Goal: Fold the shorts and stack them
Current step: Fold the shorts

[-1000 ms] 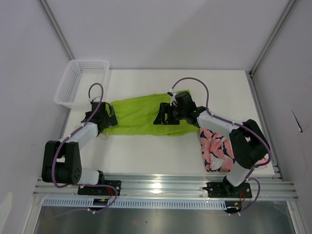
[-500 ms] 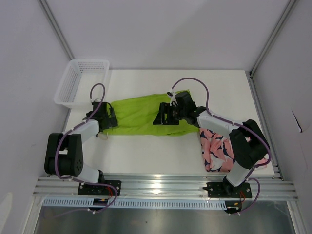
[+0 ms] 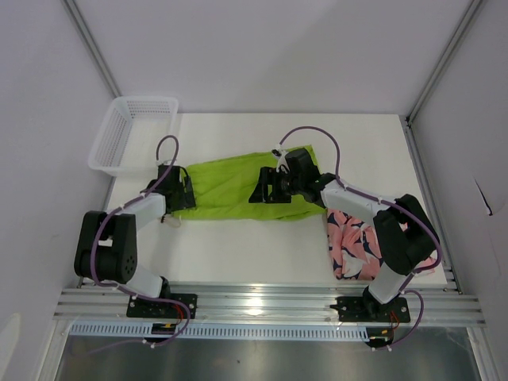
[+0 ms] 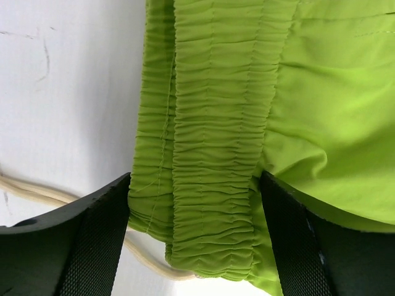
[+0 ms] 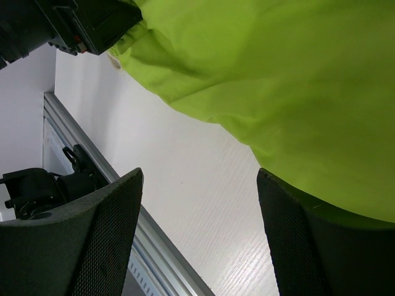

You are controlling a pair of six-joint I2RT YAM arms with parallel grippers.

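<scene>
Two pairs of shorts lie on the white tabletop (image 3: pixel 238 246). The lime green shorts (image 3: pixel 226 186) are spread between the two end effectors, and the pink printed shorts (image 3: pixel 353 242) sit crumpled behind the right end effector (image 3: pixel 260 193), beside that arm. A white mesh basket (image 3: pixel 131 135) stands beyond the left end effector (image 3: pixel 184 193), off to its outer side. The left end effector is down at the green pair's gathered waistband (image 4: pixel 216 154), its fingers spread wide with the folded elastic filling the gap between them. The right end effector also stands open over the opposite end, with green fabric lying above one finger and bare tabletop showing in the gap. A pale drawstring (image 4: pixel 37 191) trails beside the left finger.
</scene>
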